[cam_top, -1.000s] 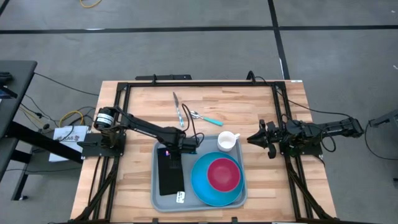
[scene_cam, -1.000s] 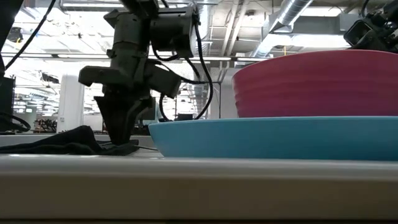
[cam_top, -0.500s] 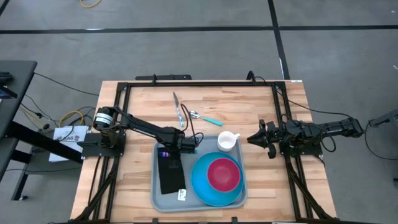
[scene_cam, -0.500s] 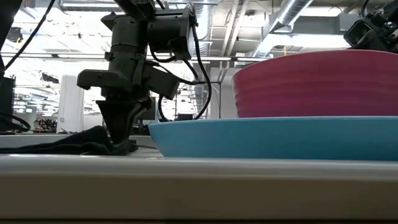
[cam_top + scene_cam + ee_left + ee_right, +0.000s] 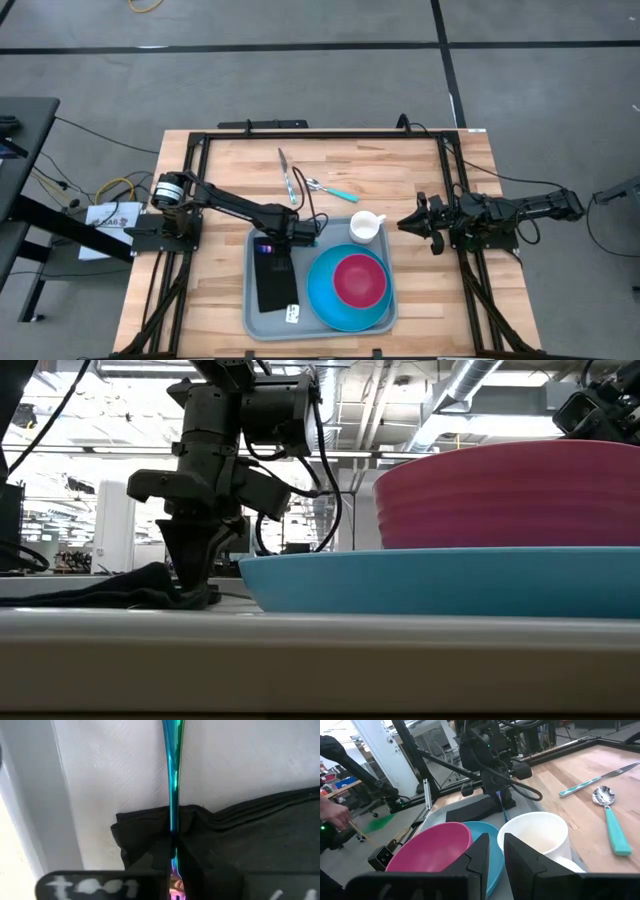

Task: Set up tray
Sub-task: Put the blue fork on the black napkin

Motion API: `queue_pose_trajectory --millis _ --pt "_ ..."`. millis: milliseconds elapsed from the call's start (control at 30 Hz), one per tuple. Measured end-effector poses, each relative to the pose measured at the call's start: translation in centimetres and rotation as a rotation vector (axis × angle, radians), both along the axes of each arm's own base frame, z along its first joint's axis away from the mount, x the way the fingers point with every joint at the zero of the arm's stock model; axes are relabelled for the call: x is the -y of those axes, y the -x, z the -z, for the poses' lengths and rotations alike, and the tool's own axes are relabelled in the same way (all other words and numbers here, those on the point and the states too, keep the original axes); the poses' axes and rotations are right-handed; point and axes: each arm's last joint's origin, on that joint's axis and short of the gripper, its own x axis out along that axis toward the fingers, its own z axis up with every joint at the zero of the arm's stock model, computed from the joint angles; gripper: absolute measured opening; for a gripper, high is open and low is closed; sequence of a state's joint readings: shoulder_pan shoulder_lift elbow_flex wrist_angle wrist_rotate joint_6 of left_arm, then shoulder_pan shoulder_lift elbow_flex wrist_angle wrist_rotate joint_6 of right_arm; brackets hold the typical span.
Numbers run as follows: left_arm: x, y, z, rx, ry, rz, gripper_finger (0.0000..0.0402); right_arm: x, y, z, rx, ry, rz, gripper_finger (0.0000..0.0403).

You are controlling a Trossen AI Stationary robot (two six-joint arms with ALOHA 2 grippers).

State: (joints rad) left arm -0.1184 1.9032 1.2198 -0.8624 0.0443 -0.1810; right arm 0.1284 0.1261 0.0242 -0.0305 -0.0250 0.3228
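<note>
left claw: pinched on fork | napkin under it | tray: stiff, light, grip rim | right claw: idle, nearly closed, empty

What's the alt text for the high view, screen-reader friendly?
Seen from above, the left gripper is down over a black napkin on a grey-blue tray, which also carries a pink bowl on a blue plate and a white cup. A knife and spoon lie on the wooden table; the right gripper waits by the table's right edge.
</note>
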Motion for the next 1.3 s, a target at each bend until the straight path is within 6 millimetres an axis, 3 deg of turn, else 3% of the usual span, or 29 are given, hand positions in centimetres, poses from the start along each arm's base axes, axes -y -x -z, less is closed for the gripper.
queue_pose_trajectory --millis 567,800,1300 --pt "0.11 -0.2 -0.2 0.009 0.031 0.016 0.0029 0.0 0.0 0.0 0.0 0.0 0.0 0.0051" --pt "0.09 -0.01 -0.28 -0.01 0.028 0.023 0.0006 0.0 0.0 0.0 0.0 0.0 0.0 0.0051" --pt "-0.01 0.23 -0.32 -0.032 0.002 0.003 0.0004 0.0 0.0 0.0 0.0 0.0 0.0 0.0051"
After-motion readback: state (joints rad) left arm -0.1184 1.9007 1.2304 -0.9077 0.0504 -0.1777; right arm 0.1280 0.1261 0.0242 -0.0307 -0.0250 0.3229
